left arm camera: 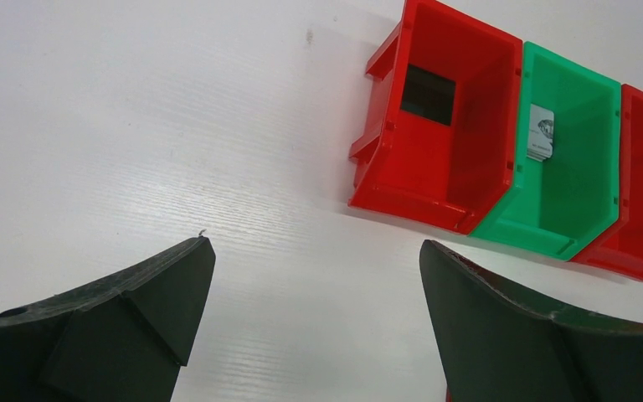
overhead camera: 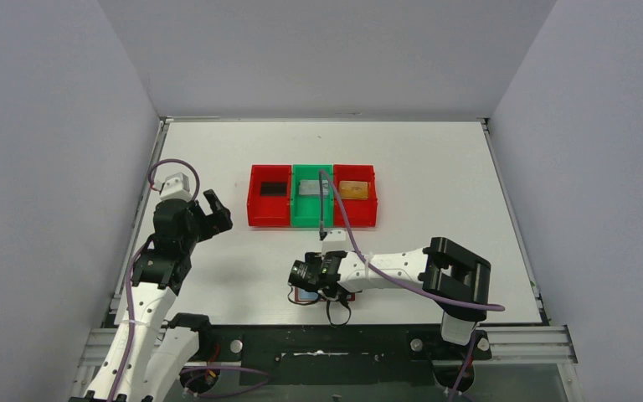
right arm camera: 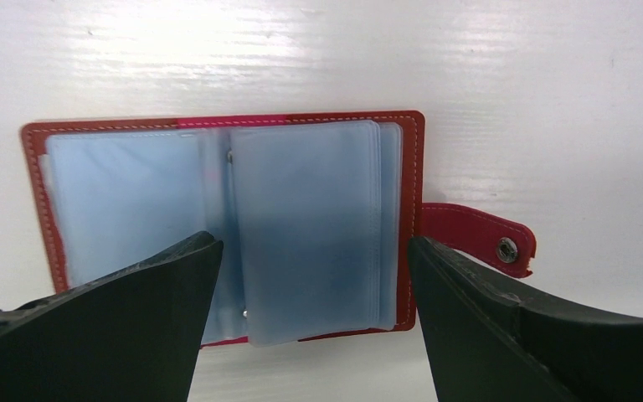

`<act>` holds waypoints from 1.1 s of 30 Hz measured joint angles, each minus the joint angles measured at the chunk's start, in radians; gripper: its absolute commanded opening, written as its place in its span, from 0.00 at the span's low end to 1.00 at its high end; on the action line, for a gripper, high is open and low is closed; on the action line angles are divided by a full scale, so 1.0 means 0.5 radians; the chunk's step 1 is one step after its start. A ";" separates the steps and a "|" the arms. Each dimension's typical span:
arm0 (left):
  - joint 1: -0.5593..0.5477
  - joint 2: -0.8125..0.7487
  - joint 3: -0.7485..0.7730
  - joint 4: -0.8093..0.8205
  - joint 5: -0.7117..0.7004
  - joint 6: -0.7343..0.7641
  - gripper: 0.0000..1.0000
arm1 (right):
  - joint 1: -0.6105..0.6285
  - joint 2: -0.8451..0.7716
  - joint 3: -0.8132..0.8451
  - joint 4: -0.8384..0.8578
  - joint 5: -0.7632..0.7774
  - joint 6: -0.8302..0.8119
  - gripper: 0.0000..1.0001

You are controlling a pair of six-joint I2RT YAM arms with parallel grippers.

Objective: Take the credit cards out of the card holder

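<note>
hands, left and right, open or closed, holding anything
left hand: open, empty
right hand: open, holding nothing, fingers either side of the right half of the open card holder

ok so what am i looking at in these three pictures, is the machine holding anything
Two robot arms are bolted at the near edge of a white table. The wide picture is from a camera above; the other two are from a camera on each wrist, so the dark wedges are that arm's own fingers. Three bins sit in a row, holding a black card, a silver card and a gold card. The right gripper hangs open over the opened red card holder; the left gripper is open too. Nothing is held.
</note>
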State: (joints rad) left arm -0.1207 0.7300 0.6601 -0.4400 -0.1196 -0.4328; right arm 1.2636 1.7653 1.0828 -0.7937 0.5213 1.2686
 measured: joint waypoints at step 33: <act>0.000 0.005 0.000 -0.001 -0.034 -0.002 0.96 | -0.016 -0.456 0.104 -0.014 0.243 -0.175 0.85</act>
State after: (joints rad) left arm -0.1207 0.7326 0.6601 -0.4404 -0.1364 -0.4335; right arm 1.2556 1.5372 1.1347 -0.8005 0.6430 1.1809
